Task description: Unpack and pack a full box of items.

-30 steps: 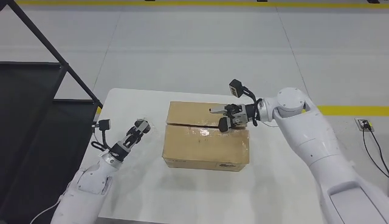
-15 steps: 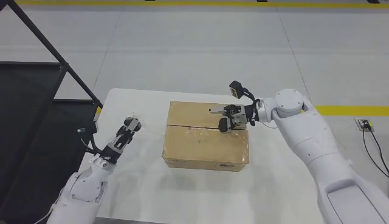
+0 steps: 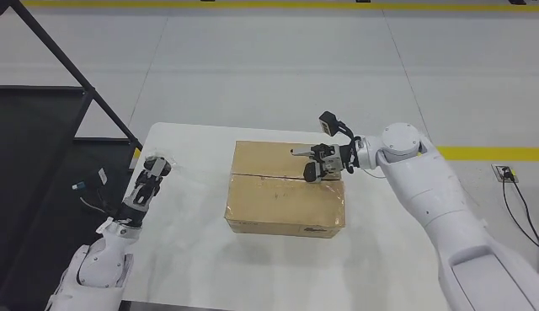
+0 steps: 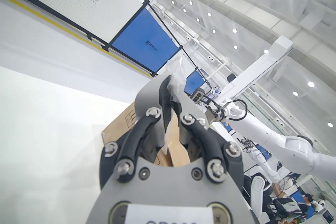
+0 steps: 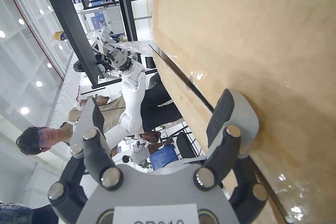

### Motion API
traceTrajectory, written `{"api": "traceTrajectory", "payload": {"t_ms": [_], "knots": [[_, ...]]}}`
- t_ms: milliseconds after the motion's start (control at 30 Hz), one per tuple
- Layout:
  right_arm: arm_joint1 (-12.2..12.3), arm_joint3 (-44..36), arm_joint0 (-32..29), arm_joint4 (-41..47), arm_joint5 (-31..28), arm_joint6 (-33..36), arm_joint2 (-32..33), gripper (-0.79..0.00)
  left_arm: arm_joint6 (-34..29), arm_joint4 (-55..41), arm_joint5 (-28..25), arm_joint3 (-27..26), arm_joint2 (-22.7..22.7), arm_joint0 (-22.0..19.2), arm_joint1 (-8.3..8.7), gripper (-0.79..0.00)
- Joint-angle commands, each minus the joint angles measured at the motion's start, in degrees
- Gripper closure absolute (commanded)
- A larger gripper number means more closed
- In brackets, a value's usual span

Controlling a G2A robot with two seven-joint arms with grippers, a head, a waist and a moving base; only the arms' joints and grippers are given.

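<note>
A closed cardboard box (image 3: 286,197) lies in the middle of the white table (image 3: 194,252), its top seam running across it. My right gripper (image 3: 305,163) is open, one finger resting on the box top (image 5: 249,25) beside the seam and the other off it. Well left of the box, near the table's left edge, my left gripper (image 3: 154,166) is shut on a strip of clear tape (image 4: 174,78). In the right wrist view the tape (image 5: 131,46) stretches from the left gripper (image 5: 101,42) to the end of the seam.
A black metal frame with dark panels (image 3: 50,168) stands just off the table's left side, close to the left arm. The table has bare room in front of the box and to its left. A yellow floor line (image 3: 488,152) runs behind the right arm.
My left gripper has moved leftward and away from the box, drawing the clear tape with it. The right gripper has stayed on the box top.
</note>
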Motion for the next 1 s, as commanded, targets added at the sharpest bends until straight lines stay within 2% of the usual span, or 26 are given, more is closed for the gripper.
{"api": "traceTrajectory", "payload": {"t_ms": [0,500,633,767,833,967], "knots": [[-0.07,0.30,0.11,0.08,-0.18,0.06,0.04,-0.785,0.48,0.19,0.33,-1.14,-0.92,0.63,0.07,0.000],[-0.58,2.19,0.77,0.73,-1.78,0.82,0.53,-0.785,0.24,-1.15,1.56,-6.08,-5.43,3.51,0.38,0.000],[-0.53,1.95,0.77,2.02,-5.58,1.05,1.41,-0.785,-1.88,-2.09,2.15,-8.53,-4.68,1.90,0.38,0.000],[-0.08,1.72,0.67,2.92,-11.58,-1.12,2.81,-0.785,-5.79,-3.38,4.33,-11.26,-2.60,-1.74,0.35,0.000],[-0.08,1.72,0.67,2.92,-11.58,-1.12,2.81,-0.785,-8.95,-2.68,5.77,-12.27,-1.43,-3.20,0.43,0.000],[-0.08,1.72,0.67,2.92,-11.58,-1.12,2.81,-0.785,-8.95,-2.68,5.77,-12.27,-1.43,-3.20,0.43,0.000]]}}
